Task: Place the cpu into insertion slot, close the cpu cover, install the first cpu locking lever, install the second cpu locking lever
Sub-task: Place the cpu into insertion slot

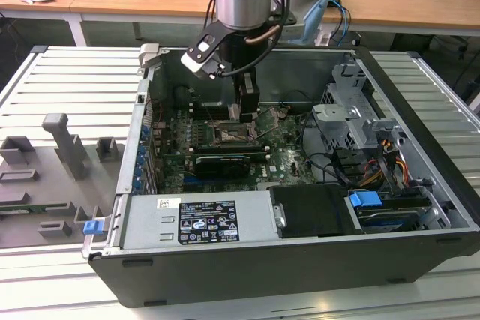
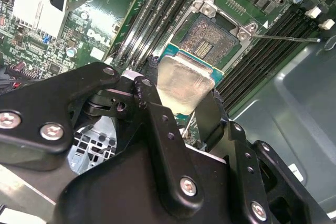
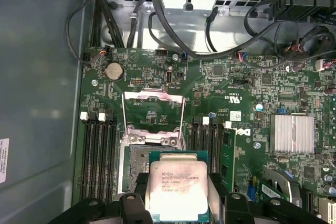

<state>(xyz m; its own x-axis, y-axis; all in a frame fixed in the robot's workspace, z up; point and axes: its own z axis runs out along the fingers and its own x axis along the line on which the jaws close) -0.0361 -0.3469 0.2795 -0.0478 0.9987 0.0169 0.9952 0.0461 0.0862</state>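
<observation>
One black claw [image 2: 180,95] pinches one pale silver square cpu [image 3: 176,187].
It hangs near the one dark square insertion slot [image 2: 207,40], inside one open black computer case [image 1: 300,260], exterior view's centre.

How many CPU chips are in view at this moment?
1. The cpu is clamped in the gripper, partly over the bare insertion slot; the gripper hides some board beneath.
</observation>
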